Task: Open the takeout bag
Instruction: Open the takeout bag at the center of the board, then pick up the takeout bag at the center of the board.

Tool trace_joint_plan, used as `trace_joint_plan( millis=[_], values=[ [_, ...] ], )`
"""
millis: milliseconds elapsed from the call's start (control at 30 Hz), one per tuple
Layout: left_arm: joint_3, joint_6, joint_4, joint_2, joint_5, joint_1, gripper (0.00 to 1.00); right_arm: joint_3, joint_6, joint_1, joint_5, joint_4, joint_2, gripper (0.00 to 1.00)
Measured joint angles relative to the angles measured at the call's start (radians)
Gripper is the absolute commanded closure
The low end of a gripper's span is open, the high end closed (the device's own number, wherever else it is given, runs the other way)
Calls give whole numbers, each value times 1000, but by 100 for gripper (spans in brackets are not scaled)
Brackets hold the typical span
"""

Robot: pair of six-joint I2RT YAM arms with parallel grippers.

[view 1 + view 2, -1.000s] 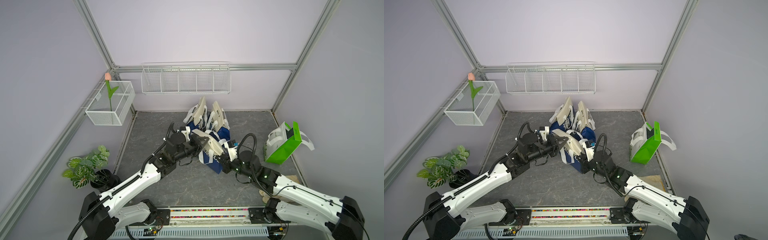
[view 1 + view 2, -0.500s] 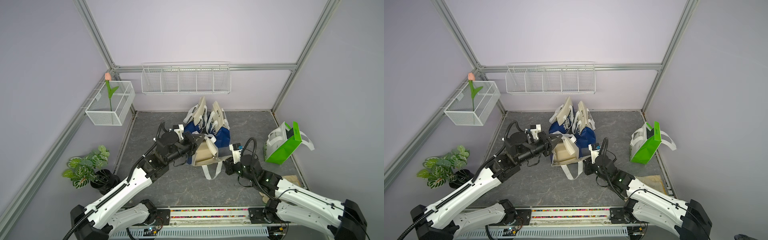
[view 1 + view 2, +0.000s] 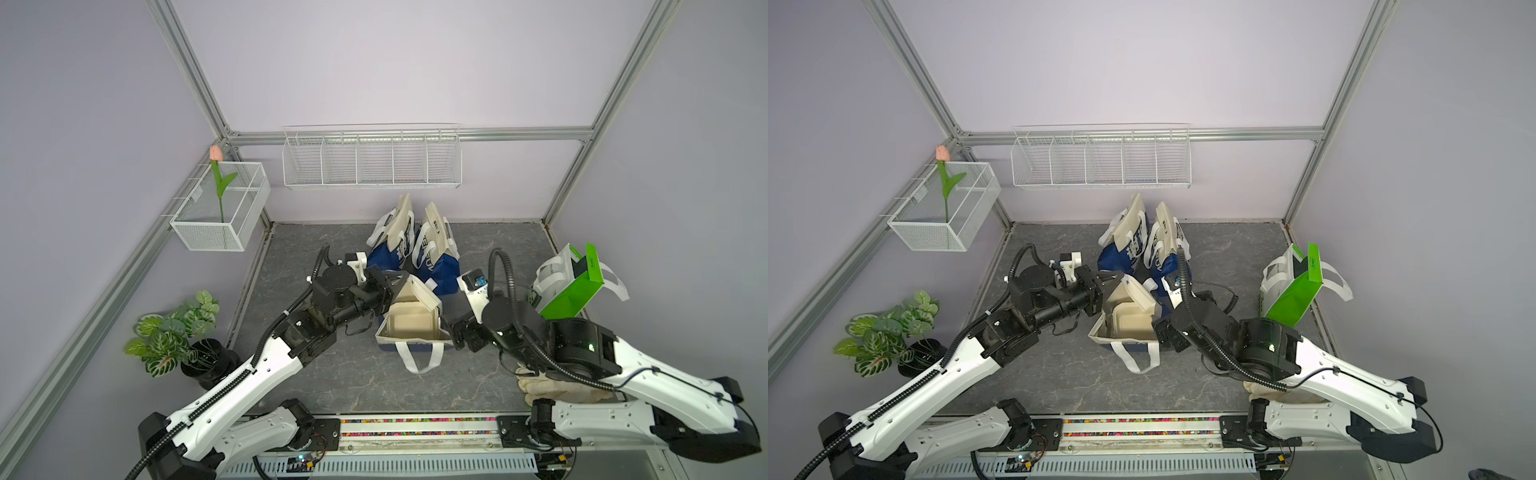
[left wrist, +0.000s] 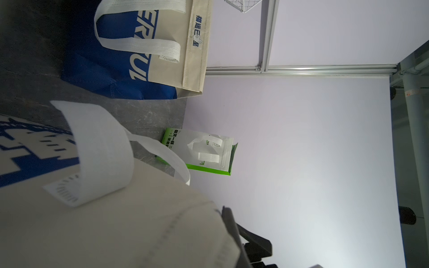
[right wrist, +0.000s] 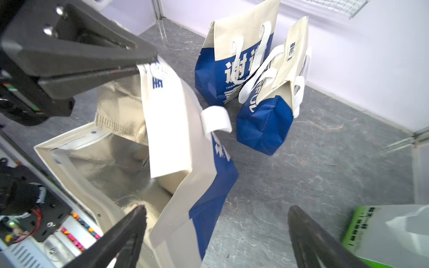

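The takeout bag [image 3: 409,326] [image 3: 1125,322], beige over blue with white handles, stands mid-floor in both top views with its mouth spread wide and its silvery lining showing. My left gripper [image 3: 400,283] [image 3: 1113,284] is shut on the bag's upper flap, seen pinching it in the right wrist view [image 5: 139,67]. In the left wrist view the beige fabric of the bag [image 4: 116,227] fills the frame beside that gripper [image 4: 224,208]. My right gripper [image 5: 216,222] [image 3: 451,328] is open, its fingers astride the bag's [image 5: 176,130] right wall without gripping it.
Two more beige-and-blue bags [image 3: 395,243] [image 3: 436,253] stand behind, near the back wall. A green-and-white bag [image 3: 571,286] leans at the right. A potted plant [image 3: 174,332] sits at the left edge. A pale cloth [image 3: 557,386] lies under my right arm. Wire baskets [image 3: 370,162] hang above.
My right gripper has let go of the bag and opened wide. The left gripper pulled the flap leftward, and the bag went from standing closed to standing with an open mouth.
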Motion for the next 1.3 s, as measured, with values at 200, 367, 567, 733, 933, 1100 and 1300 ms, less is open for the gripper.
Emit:
trace_joint_plan(
  millis=[200, 367, 567, 733, 933, 1100, 1300],
  values=[
    [0, 0, -20, 0, 5, 0, 100, 217, -87, 3, 33, -166, 211, 0],
    [0, 4, -20, 0, 7, 0, 100, 327, -149, 3, 40, -225, 331, 4],
    [0, 8, -20, 0, 8, 0, 100, 386, -182, 4, 46, -240, 424, 1],
    [0, 11, -19, 0, 7, 0, 100, 423, -174, 5, 26, -231, 487, 0],
    [0, 11, -14, 0, 7, 1, 100, 434, -113, -9, 20, -232, 492, 11],
    [0, 24, -25, -3, 7, 8, 100, 436, -68, -54, 47, -262, 526, 36],
    [0, 66, -53, -7, 0, 14, 100, 459, -61, -48, 51, -288, 534, 60]
  ],
)
